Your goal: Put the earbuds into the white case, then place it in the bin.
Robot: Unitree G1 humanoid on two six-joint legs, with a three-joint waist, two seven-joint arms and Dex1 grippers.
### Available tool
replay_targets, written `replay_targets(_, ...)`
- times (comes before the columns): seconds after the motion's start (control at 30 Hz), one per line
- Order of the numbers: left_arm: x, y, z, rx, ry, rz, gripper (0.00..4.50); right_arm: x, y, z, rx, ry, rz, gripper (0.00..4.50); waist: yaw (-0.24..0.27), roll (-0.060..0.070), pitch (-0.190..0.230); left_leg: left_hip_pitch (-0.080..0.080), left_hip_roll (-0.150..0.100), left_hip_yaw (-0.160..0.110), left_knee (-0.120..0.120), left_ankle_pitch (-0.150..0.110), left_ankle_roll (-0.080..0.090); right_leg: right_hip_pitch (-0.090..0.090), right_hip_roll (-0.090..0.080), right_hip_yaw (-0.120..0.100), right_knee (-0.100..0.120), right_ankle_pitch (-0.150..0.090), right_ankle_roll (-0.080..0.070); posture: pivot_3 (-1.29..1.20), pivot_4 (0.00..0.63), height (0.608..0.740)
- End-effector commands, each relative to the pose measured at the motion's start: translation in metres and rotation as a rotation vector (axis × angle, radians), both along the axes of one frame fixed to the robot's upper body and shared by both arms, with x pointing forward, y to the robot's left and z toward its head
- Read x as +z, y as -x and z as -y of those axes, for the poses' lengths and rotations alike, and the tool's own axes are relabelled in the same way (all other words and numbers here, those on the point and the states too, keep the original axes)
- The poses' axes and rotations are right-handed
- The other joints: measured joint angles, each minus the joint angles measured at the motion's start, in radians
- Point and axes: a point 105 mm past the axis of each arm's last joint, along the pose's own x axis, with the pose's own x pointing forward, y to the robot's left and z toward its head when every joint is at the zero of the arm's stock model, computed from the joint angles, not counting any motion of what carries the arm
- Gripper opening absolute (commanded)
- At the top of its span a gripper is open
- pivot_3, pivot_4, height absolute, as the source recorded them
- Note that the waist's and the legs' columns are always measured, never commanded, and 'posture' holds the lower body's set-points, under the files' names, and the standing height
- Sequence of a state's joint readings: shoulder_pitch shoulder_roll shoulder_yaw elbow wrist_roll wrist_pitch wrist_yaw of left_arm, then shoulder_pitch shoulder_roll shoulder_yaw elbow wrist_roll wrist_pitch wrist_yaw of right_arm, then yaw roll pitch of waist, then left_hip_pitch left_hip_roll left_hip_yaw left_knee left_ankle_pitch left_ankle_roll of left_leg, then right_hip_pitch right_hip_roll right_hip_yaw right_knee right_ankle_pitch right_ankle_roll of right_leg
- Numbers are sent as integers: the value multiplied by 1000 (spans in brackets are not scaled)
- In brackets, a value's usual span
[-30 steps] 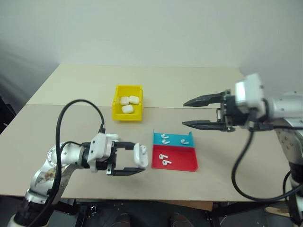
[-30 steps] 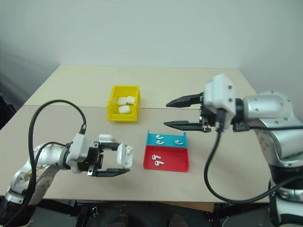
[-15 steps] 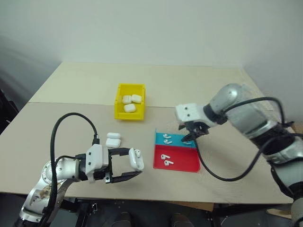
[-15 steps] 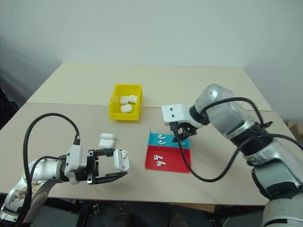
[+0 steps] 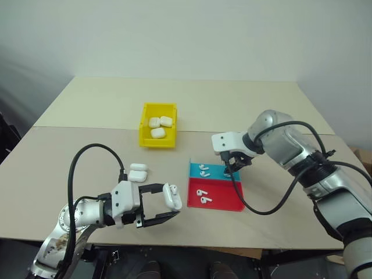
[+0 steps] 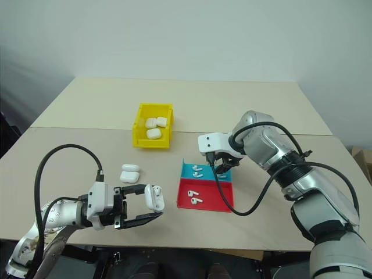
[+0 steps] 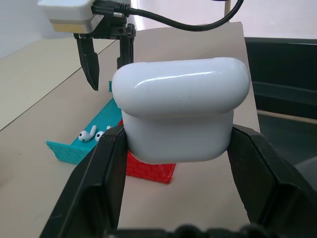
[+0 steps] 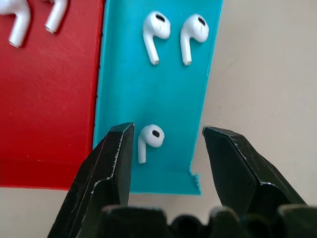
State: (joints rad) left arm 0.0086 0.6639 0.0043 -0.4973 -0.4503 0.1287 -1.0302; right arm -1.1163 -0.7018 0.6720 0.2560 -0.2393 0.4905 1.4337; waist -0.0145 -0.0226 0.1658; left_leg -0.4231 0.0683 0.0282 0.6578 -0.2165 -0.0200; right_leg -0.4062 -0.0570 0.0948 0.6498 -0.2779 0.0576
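Hovering over the blue half of the red-and-blue tray (image 8: 153,104), the right gripper (image 8: 166,148) is pointing down with its fingers parted, nothing between them yet. One of the earbuds (image 8: 148,140) is lying on the blue floor directly in the gap, untouched, so this is looking like the line-up for a pick. Two more are lying side by side further along the blue part, and another pair is sitting on the red part.

The left gripper (image 5: 165,204) is clamping the white case (image 5: 171,196) between its fingers and holding it off the table (image 5: 244,110), out in front near the tray's red edge. Probably it's being parked there so the right arm can bring a bud across without a long reach. Lid is appearing to be up in the head views, with a dark spot showing inside, but from the left wrist camera only the rounded shell is facing us, so I'm not confirming how far it's hinged or whether a bud is already seated.

The bin (image 5: 157,124) is standing well apart, further back on the table, with three white cases already lying in it. Two spare cases (image 5: 138,171) are sitting on the table between bin and left arm.

Hard to read: in the head views the right fingertips are blending into the tray's wall, so their height above the bud is unclear; the wrist shot is cutting off most of the red side
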Motion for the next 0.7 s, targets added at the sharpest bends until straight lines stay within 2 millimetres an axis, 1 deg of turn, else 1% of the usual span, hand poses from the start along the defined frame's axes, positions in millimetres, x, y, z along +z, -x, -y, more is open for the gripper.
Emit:
replay_targets(0.03,9,5,5,-27,5,63,2752,2,-1,1,5,20,14,2678,0,0,0,0,0,0,0,0,0,0,0,0,0,0,0,0,150,740)
replay_targets(0.47,10,4,5,-33,-7,67,2752,-14,-2,4,-34,43,-22,2678,0,0,0,0,0,0,0,0,0,0,0,0,0,0,0,0,150,740)
replay_targets(0.7,11,2,6,-38,-14,79,2752,-23,-7,9,-68,72,-18,2678,0,0,0,0,0,0,0,0,0,0,0,0,1,0,0,0,150,740)
